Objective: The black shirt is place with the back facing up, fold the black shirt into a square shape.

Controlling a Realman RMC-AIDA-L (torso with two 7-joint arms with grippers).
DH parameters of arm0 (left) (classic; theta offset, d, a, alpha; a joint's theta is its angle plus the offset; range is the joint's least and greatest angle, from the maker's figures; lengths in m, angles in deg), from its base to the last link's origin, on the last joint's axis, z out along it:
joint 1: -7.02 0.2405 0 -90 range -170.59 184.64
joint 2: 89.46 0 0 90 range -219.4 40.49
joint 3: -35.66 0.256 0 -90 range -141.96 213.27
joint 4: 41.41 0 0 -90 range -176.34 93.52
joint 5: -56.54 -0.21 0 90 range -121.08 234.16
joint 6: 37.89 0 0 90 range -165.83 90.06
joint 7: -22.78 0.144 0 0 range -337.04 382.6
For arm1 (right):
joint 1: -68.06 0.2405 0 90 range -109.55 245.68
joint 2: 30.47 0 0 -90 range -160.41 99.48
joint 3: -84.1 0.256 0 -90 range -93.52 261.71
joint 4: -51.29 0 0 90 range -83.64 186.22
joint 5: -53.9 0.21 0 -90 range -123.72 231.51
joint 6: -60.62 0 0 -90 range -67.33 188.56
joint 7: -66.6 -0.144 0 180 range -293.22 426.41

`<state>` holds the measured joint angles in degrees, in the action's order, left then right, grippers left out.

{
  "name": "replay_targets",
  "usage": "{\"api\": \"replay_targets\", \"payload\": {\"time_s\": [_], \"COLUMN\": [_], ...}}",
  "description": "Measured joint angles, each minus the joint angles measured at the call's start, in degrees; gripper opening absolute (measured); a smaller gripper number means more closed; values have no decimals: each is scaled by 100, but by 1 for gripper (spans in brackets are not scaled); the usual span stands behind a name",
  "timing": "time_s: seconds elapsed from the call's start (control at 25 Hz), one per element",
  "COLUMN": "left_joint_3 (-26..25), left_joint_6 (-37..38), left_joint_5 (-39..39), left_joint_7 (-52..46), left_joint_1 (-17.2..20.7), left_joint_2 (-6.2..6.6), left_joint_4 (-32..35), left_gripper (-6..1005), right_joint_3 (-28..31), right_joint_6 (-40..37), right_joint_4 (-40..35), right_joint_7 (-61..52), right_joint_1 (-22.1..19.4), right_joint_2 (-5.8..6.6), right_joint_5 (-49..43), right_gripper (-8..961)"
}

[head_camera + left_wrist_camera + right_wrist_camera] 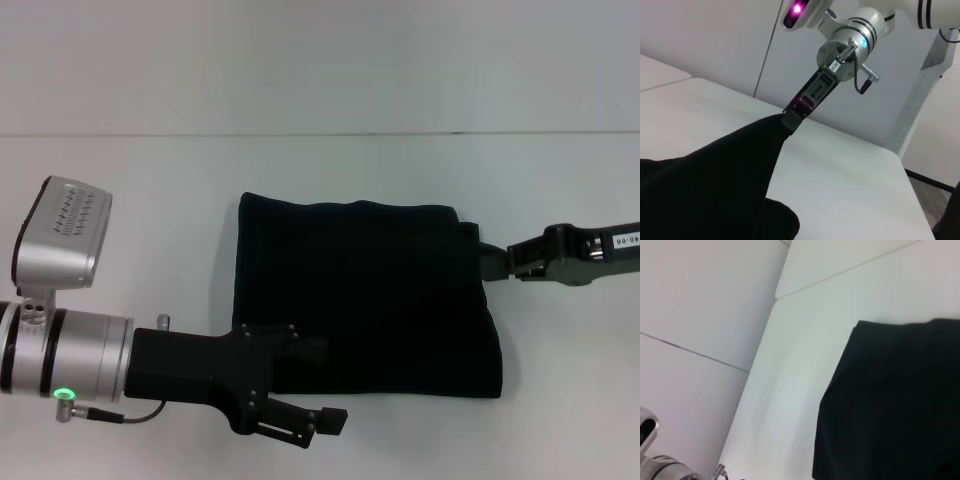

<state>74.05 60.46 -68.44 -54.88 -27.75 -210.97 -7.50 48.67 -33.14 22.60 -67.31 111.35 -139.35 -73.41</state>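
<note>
The shirt (365, 295) lay folded into a near-square block on the white table, plain matte black with no lettering showing. Its left and far edges ran fairly straight (the far edge slightly rippled), while the near right corner bulged rounded. At the far right corner the cloth was drawn up into a taut peak.

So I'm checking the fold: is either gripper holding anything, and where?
The right gripper pinches the black shirt at its right edge, near the far corner. The left gripper holds nothing.
</note>
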Motion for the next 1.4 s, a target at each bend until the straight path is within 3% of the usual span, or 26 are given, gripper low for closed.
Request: {"api": "replay_targets", "payload": {"time_s": [0.6, 1.0, 1.24, 1.4], "left_joint_3": [-8, -263, -650, -822], "left_joint_6": [-204, -224, -266, -685], "left_joint_5": [9, 31, 159, 353], "left_joint_7": [-115, -187, -244, -513], "left_joint_1": [-29, -47, -76, -73], "left_joint_2": [1, 21, 48, 41], "left_joint_4": [2, 2, 2, -5], "left_gripper": [949, 949, 950, 950], "right_joint_3": [20, -361, -612, -675], "right_joint_6": [-15, 139, 678, 1015], "right_joint_4": [-143, 35, 280, 400], "right_joint_7": [23, 161, 312, 403], "right_joint_1": [164, -206, -443, -469], "right_joint_2": [42, -106, -102, -110], "right_joint_5": [4, -60, -72, -131], "right_gripper": [73, 79, 82, 84]}}
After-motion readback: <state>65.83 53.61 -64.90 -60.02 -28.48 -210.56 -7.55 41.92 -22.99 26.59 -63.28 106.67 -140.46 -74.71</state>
